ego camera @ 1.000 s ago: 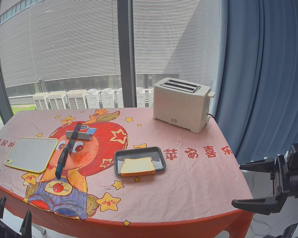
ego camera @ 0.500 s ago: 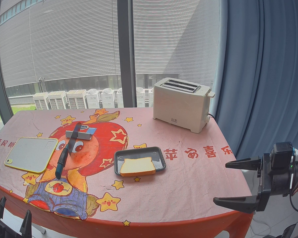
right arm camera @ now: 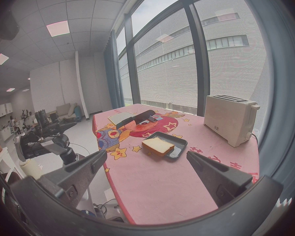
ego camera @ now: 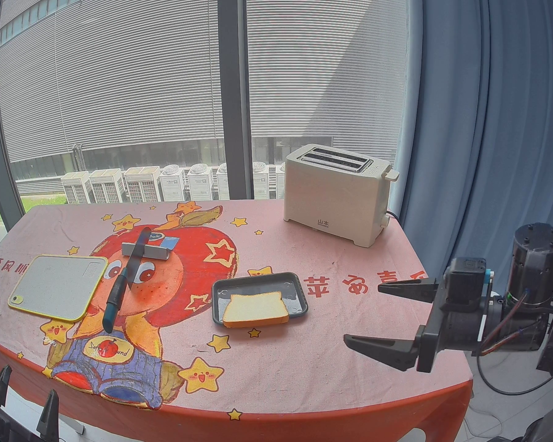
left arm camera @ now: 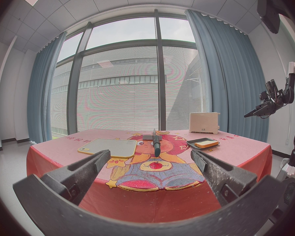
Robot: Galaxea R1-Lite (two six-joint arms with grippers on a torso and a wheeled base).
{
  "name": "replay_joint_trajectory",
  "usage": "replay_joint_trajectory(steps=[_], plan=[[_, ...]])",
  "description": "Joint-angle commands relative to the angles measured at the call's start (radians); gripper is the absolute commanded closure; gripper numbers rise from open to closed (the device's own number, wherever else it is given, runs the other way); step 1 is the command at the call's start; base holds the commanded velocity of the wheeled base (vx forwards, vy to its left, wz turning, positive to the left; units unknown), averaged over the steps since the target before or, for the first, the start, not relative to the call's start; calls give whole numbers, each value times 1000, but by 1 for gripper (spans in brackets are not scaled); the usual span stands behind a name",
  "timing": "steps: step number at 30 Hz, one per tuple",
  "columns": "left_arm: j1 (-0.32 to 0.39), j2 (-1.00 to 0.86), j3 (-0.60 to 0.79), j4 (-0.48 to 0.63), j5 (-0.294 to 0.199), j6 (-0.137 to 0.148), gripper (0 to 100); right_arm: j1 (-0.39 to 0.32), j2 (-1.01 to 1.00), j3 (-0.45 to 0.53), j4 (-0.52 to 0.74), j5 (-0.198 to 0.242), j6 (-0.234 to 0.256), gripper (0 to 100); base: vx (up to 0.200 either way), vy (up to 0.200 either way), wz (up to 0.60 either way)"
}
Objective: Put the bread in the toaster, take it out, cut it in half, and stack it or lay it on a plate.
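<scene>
Right gripper (ego camera: 362, 314): the jaws are spread wide and nothing sits between them. The unit hangs above the right front corner of the table (ego camera: 325, 363), with its fingers pointing across the table toward the robot's left. It is apart from every item on the table.

Left gripper (ego camera: 28, 380): the jaws are likewise spread apart and empty. The unit sits higher than the table top, at the front left edge of the table, with its fingertips pointing level and forward.

Bread (ego camera: 255, 309): one slice lies flat in the dark rectangular tray (ego camera: 258, 282), against the tray's front edge. The tray stands near the middle of the table, well to the left of the right gripper.

Toaster (ego camera: 335, 194): the cream-coloured housing stands upright at the back right of the table, behind the tray, near the blue curtain (ego camera: 498, 124). Both top slots face up.

Knife (ego camera: 124, 279): it lies left of the tray, with its far end propped on a small grey rest (ego camera: 160, 252) and its blue end toward the table front.

Cutting board (ego camera: 58, 285): it lies flat at the left side of the table, just beside the knife.
</scene>
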Motion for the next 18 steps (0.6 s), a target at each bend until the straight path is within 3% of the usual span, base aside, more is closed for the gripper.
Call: replay_joint_trajectory(steps=[1,18], plan=[[0,-16,18,0,1,0,0,15,128,17,-76,-12,23,0,0,0,0],[0,-16,18,0,1,0,0,17,170,-9,-110,-26,49,0,0,0,0]])
